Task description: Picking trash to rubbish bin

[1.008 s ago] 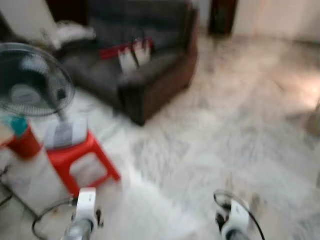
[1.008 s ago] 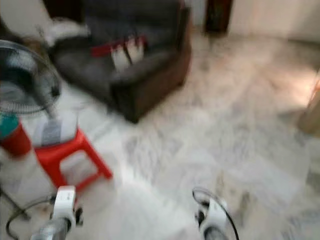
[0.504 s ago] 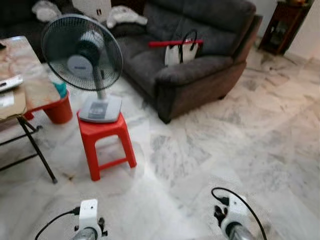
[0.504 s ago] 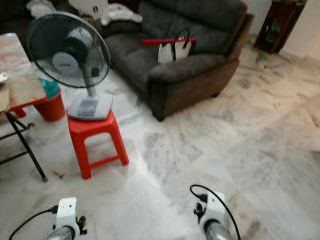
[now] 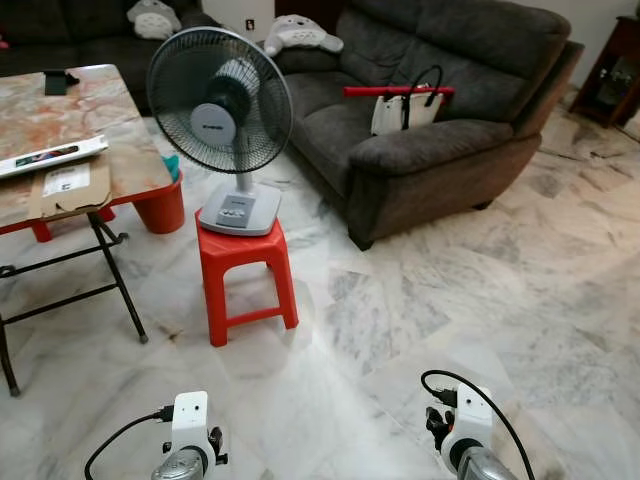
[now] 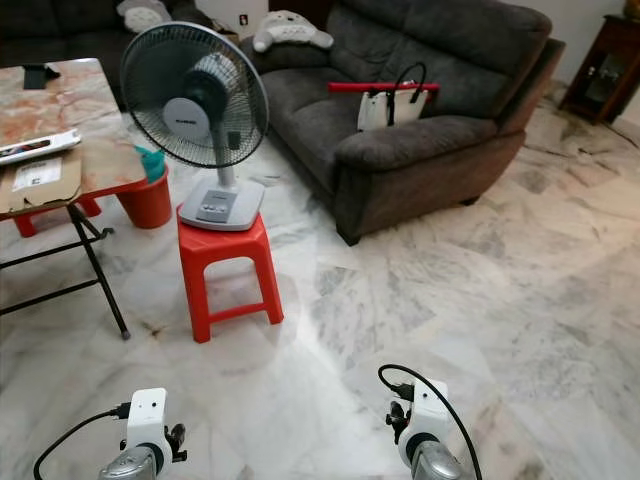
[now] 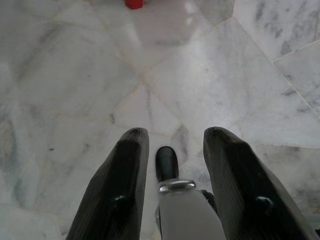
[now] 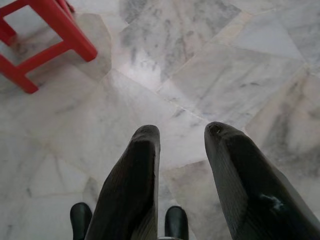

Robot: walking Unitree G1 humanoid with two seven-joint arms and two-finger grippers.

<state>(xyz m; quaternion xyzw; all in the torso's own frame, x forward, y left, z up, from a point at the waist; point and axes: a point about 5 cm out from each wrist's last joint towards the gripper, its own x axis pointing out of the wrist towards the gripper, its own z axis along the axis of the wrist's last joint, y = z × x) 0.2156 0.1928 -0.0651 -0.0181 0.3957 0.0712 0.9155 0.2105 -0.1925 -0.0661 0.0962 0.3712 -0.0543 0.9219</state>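
The left gripper [image 7: 172, 150] and right gripper [image 8: 182, 142] both hang low over bare marble floor [image 5: 480, 300], fingers spread apart with nothing between them; in the head views only the white wrists show, cut off at the lower edge. Ahead of the left gripper a fan [image 5: 222, 105] stands on a red stool [image 5: 245, 275], with a folding desk [image 5: 60, 140] further to its left, partly cut off. Beyond that desk a red bin [image 5: 160, 208] is half hidden under its edge, and no trash can be made out; a dark sofa [image 5: 450, 90] carrying a white bag [image 5: 405, 110] lies far ahead of the right gripper.

Fan [image 5: 219, 100] atop red stool [image 5: 245, 275]
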